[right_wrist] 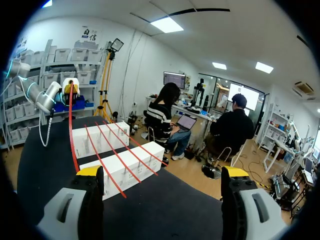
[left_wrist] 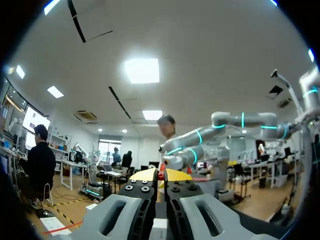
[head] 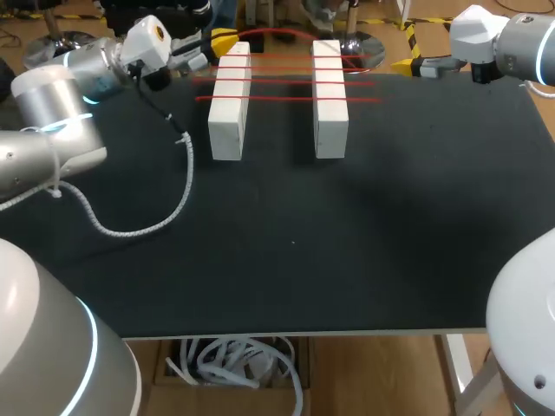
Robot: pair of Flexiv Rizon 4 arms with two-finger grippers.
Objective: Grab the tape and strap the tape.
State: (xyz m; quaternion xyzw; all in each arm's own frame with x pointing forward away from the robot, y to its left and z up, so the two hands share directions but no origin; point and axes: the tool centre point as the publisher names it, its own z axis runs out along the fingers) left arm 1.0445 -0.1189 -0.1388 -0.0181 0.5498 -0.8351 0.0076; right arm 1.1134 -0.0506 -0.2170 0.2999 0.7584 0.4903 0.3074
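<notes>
Two white blocks (head: 228,106) (head: 329,100) stand side by side at the far middle of the black table (head: 347,243). Several strands of red tape (head: 286,83) run across both. My left gripper (head: 224,41) is at the far end of the left block, shut on the red tape (left_wrist: 161,173), which shows between its yellow tips (left_wrist: 160,175). A red loop arcs from it behind the blocks. My right gripper (head: 406,64) hangs open and holds nothing, off the far right of the blocks. In the right wrist view it (right_wrist: 162,172) faces the blocks (right_wrist: 125,167) and the tape (right_wrist: 73,140).
A white coiled cable (head: 147,227) from my left arm lies on the table's left part. The table's front edge (head: 303,332) runs across the near side. My left arm's wrist (right_wrist: 47,95) shows beyond the blocks in the right wrist view.
</notes>
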